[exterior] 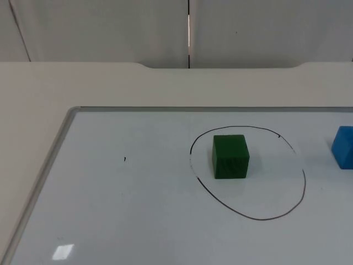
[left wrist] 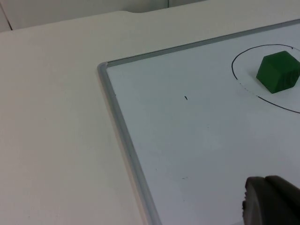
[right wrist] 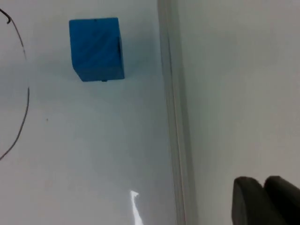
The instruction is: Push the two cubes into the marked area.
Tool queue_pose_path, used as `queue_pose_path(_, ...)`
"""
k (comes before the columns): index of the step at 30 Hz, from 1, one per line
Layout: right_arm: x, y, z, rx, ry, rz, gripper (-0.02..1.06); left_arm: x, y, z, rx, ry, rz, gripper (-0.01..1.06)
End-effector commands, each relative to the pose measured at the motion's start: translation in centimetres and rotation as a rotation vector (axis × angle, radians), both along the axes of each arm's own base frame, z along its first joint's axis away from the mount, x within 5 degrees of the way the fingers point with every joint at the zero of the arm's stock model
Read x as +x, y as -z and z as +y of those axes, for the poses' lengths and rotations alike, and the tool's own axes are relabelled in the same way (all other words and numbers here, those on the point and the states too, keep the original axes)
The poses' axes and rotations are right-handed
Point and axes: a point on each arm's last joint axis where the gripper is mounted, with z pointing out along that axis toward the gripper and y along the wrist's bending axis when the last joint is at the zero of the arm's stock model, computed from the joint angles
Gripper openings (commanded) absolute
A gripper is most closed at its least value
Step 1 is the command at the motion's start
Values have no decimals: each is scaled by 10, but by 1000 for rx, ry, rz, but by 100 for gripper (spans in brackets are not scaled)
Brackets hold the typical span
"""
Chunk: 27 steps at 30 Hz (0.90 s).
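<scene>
The left end effector (left wrist: 272, 201) hangs above the whiteboard (exterior: 138, 221) near its metal frame (left wrist: 123, 136); the right end effector (right wrist: 265, 199) hangs beyond the board's other edge, over the counter (right wrist: 243, 93). The left is shut and the right nearly shut. The green cube (exterior: 230, 157) sits squarely inside the hand-drawn black ring (exterior: 303, 176); the blue cube (right wrist: 96, 48) rests outside it, between ring and frame.

black gripper (right wrist: 265, 199) fingertips (rounded, matte) on both arms.
</scene>
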Motion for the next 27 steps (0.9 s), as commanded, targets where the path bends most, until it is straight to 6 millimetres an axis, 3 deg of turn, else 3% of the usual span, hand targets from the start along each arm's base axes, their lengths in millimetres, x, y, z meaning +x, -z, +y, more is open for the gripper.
queue_pose_path(1, 13, -3, -1, -10, -4, -17, 0, 0, 1, 0, -3, -8, -6, 0)
queue_pose_path(10, 62, 31, 2, -48, -79, 117, 0, 0, 1, 0, -3, -8, -6, 0)
queue_pose_path(14, 94, 59, 5, -89, -201, 136, 0, 0, 1, 0, -3, -8, -6, 0)
queue_pose_path(20, 120, 84, 8, -75, -211, 155, 0, 0, 1, 0, -3, -8, -6, 0)
queue_pose_path(27, 134, 101, 10, -67, -224, 129, 0, 0, 1, 0, -3, -8, -6, 0)
